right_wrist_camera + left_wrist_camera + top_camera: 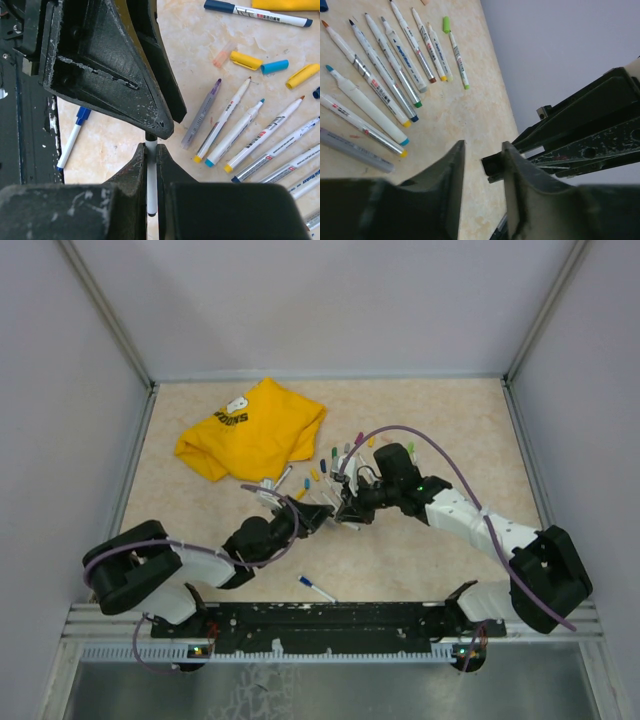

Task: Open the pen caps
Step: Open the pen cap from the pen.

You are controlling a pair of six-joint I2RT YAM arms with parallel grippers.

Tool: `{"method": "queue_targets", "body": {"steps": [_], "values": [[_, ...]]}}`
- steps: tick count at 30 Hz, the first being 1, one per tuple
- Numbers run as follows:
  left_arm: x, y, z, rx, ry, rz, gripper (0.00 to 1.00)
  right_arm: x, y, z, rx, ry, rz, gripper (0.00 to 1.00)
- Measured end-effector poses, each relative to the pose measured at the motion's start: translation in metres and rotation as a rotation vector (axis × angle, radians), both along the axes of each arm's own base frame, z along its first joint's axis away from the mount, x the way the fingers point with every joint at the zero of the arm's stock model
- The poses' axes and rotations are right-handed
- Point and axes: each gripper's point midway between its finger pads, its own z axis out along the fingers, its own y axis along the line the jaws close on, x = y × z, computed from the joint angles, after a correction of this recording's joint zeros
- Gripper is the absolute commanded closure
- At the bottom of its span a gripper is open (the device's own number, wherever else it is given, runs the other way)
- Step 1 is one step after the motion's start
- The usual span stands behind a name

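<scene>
The left pincer (320, 514) meets the right pincer (349, 504) over the beige bench (450, 430) in the top view. Its wrist view shows the jaws half apart, with a clear gap between them. The right wrist view shows jaws clamped on a thin white pen barrel (151, 180), with stubby yellow and blue plastic caps (246, 60) loose nearby.

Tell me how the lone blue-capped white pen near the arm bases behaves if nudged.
The blue-capped white pen has a round barrel on smooth beige tabletop, so it probably rolls. Slim and small, likely light and stiff.

Roughly twelve pens (365, 102), at least five caps (246, 60), one T-shirt (252, 428).
</scene>
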Motion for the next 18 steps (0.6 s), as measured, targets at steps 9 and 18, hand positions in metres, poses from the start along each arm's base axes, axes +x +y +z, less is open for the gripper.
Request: {"method": "queue_targets", "body": {"steps": [9, 18], "values": [[-0.001, -0.008, 0.006, -0.037, 0.004, -0.021, 1.0, 0.002, -0.003, -0.004, -0.012, 0.0, -0.014, 0.88], [-0.004, -0.002, 0.015, -0.035, -0.074, -0.024, 1.0, -0.003, 0.0, -0.001, 0.009, 0.014, 0.013, 0.64]]}}
